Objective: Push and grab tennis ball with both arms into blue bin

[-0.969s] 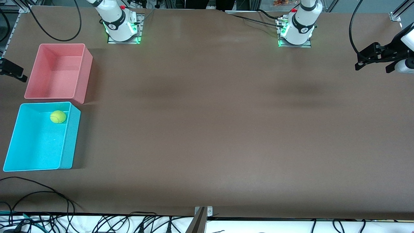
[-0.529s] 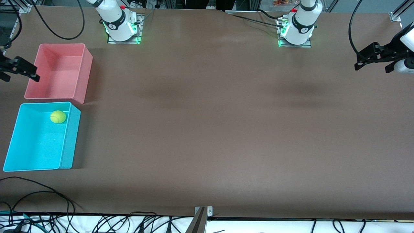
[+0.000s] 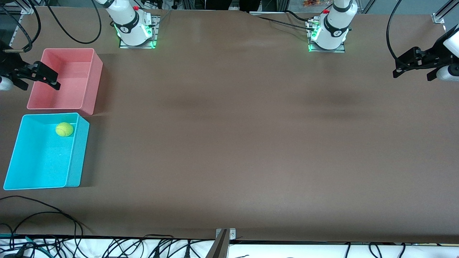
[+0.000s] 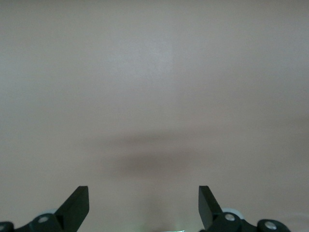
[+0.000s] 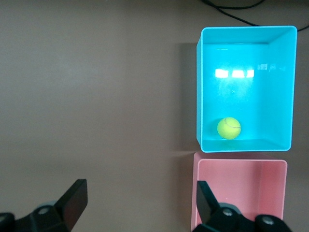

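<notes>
Resting inside the blue bin, the tennis ball sits on the floor near the corner closest to the pink bin. Both bins stand at the right arm's end of the bench, the pink one farther from the front camera, the blue one nearer, a narrow gap between them.

Front view only: both arm bases along the top edge, green lights at each; loose black cables off the bench's near edge; the whole brown surface between the arms.

Right wrist view only: looks straight down into both bins; faint curved seam on the ball; bright light patches on the blue floor; ball close to the wall that faces the pink bin, contact not clear.

Left wrist view only: bare bench surface with a soft shadow, no task object in it.

Right gripper: up in the air over the outer rim of the pink bin, forearm coming in from the frame edge, roughly level. Fingers spread wide, holding nothing.

Left gripper: up in the air over bare bench at the left arm's end, well apart from the bins, forearm roughly level; this arm waits. Fingers spread wide, nothing between them.
</notes>
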{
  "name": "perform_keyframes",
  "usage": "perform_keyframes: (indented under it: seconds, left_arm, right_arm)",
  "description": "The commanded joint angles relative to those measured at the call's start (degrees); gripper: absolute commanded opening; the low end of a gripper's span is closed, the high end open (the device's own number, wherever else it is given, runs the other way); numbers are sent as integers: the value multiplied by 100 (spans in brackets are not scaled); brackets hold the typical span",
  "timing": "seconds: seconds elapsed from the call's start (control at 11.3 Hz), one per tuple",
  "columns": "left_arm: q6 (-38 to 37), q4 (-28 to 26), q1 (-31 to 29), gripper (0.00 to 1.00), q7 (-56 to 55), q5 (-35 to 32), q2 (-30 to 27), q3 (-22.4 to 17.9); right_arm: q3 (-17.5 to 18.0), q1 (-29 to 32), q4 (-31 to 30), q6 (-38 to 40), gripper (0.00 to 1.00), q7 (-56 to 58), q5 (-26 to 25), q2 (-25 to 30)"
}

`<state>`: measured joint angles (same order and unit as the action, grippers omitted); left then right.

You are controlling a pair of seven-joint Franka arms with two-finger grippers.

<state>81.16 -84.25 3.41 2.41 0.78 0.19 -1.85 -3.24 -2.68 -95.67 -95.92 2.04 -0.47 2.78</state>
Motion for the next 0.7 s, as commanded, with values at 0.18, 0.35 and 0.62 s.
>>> perform_keyframes:
  seconds: [0.18,0.35,0.62]
  left_arm:
    - [-56,57,11,100,-65,19,8,-8]
    - [-56,57,11,100,-65,19,8,-8]
    - [-56,49,11,100,-74,19,-1,-8]
  right_arm:
    - [-1,-5,251,293,100,-310,100,3]
    - [-27,4,251,328,100,-310,100,12]
    - [-18,4,260,328,100,-310,100,12]
